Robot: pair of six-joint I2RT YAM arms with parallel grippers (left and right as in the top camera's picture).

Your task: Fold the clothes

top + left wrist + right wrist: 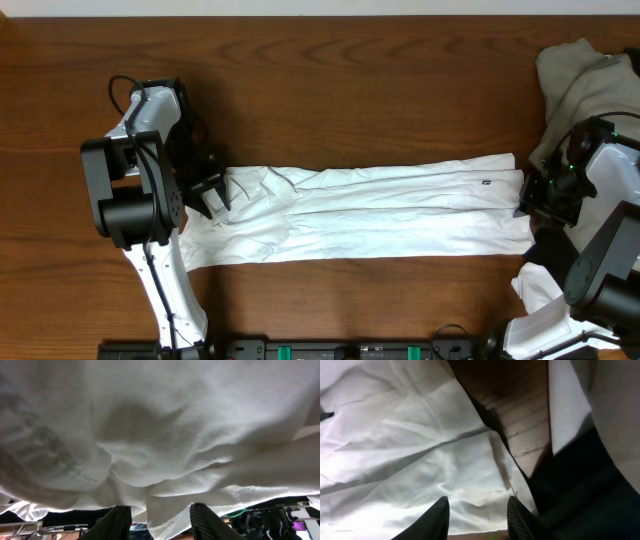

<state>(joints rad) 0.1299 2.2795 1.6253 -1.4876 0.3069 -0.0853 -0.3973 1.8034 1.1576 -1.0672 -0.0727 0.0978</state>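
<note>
Dark brown wood made up the table [350,90], its grain running left to right under everything. Across the middle lay the white T-shirt [380,215], folded in on itself lengthwise into a long narrow band that reached nearly from one arm to the other, creased along its length and bunched at the left end.

At that left end stood the left arm [140,200], black and white, with its base at the near edge. The right arm [610,240] stood at the far right. Behind the right arm, in the back corner of the table, a beige-grey garment [580,80] sat in a loose heap, apart from the shirt. A black cloth [580,475] lay beside the shirt's right end, close under the right arm's wrist.

The left claw [215,195] had its jaws set narrow on the bunched left end. From its own camera the white knit hung over the lens and was gathered down between the two dark fingers [116,522]. The right claw [527,197] met the shirt's right edge. As far as its own camera showed, the jaws were narrow but open above the fabric, with nothing pinched between them [479,507].

Near that right end a small dark tag [486,182] sat on the cloth.
</note>
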